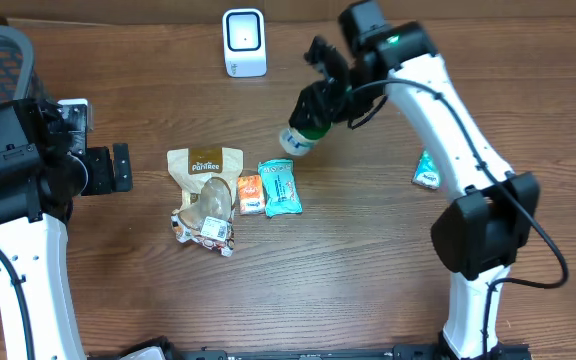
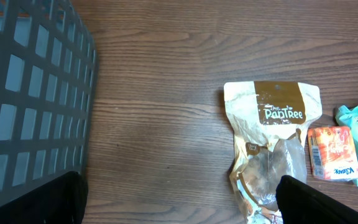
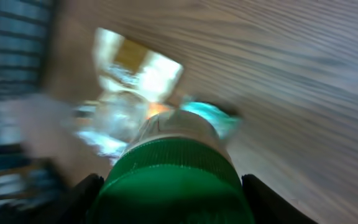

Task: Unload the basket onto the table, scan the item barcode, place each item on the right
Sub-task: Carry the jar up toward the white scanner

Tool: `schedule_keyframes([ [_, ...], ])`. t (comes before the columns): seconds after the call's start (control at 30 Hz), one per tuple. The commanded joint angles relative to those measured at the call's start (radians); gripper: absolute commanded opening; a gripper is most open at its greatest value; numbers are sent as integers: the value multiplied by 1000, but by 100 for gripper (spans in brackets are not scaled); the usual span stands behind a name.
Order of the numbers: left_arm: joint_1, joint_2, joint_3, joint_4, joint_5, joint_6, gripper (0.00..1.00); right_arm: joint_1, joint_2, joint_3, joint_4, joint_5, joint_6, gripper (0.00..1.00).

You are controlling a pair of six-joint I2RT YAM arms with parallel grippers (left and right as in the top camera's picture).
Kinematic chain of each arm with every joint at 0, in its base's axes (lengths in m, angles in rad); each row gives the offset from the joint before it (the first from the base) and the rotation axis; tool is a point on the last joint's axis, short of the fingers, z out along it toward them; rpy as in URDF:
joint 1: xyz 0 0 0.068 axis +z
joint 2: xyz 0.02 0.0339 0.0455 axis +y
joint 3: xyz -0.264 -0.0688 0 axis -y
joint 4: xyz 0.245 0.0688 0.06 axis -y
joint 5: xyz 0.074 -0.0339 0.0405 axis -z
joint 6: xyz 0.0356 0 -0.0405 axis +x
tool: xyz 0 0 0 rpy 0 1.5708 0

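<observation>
The right end effector (image 1: pixel 317 115) pinches the bottle (image 1: pixel 298 142) by its green cap, seemingly raised off the counter (image 1: pixel 368 260). In the overhead view the bottle's long axis slants down-left, and the scanner (image 1: pixel 244 42) stands up-left of it, nearer this arm. The left end effector (image 1: pixel 108 168) hangs spread, well apart.

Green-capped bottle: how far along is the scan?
Done: the right gripper holds the bottle by its green cap, apparently clear of the table. In hand: it hangs right of the scanner, not yet facing it. Left: present the barcode. The left gripper is open and empty.
</observation>
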Motion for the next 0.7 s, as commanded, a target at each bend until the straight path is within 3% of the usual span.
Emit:
schedule_keyframes([
  [0.0, 0, -2, 11, 0, -3, -15, 99, -61, -68, 39, -2, -359, 6, 21],
  [0.27, 0, -2, 11, 0, -3, -15, 100, -141, -69, 39, -11, -679, -58, 21],
  [0.47, 0, -2, 11, 0, -3, -15, 100, -146, -69, 39, -9, -742, -69, 21],
  [0.67, 0, -2, 11, 0, -3, -15, 100, -146, -69, 39, -8, -951, -69, 20],
])
